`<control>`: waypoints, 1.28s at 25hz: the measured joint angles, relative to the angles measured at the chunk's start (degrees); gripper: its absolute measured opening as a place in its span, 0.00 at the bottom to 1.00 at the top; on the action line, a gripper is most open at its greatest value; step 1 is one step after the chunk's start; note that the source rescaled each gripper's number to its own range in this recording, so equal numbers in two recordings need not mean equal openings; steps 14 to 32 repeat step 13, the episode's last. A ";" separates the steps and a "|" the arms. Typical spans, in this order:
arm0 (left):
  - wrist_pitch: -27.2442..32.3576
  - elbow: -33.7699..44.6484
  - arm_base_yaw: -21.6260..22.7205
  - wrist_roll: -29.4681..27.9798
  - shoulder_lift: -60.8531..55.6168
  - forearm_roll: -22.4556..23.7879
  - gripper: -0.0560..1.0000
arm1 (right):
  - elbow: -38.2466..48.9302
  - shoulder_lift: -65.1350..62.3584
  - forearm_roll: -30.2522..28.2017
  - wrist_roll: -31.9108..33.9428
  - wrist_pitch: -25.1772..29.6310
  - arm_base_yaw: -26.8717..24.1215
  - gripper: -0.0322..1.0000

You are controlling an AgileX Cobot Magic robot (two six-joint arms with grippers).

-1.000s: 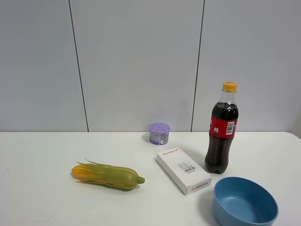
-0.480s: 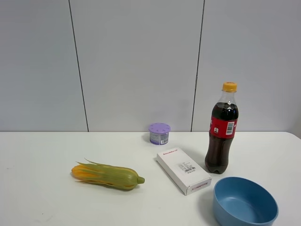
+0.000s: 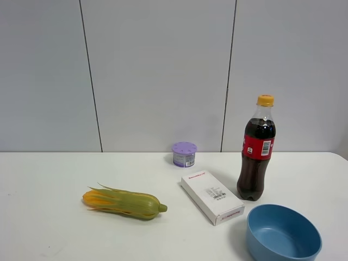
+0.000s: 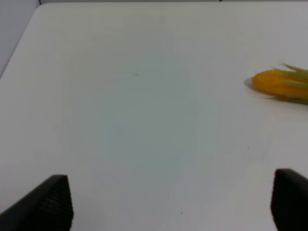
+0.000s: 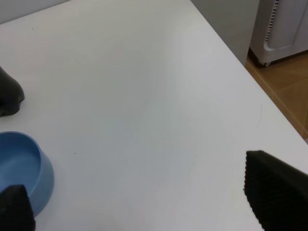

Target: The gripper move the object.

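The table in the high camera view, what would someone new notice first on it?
Probably the cola bottle, standing upright and tallest at the right rear, with the light-blue bowl just in front of it at the table's near right edge. Next, the yellow-green corn cob lying alone on the left.

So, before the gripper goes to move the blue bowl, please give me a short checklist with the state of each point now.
1. Round light-blue plastic bowl upright and empty: ok.
2. Right gripper open, fingertips wide apart: ok.
3. Right gripper holding nothing: ok.
4. Bowl apart from the dark cola bottle with the yellow cap and the white flat carton box: ok, though both stand close.
5. Left gripper open, away from the bowl, near the yellow-green corn cob: ok.
6. Where the bowl must go: cannot tell.
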 joint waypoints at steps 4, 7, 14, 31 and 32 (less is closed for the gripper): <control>0.00 0.00 0.00 0.00 0.00 0.00 1.00 | 0.00 0.00 0.00 0.00 0.00 0.00 0.87; 0.00 0.00 0.00 0.07 0.00 0.00 1.00 | 0.00 0.00 0.00 0.00 0.00 0.00 0.87; 0.00 0.00 0.00 0.07 0.00 0.00 1.00 | 0.00 0.00 0.00 0.00 0.00 0.00 0.87; 0.00 0.00 0.00 0.07 0.00 0.00 1.00 | 0.00 0.00 0.00 0.00 0.00 0.00 0.87; 0.00 0.00 0.00 0.07 0.00 0.00 1.00 | 0.00 0.00 0.00 0.00 0.00 0.00 0.87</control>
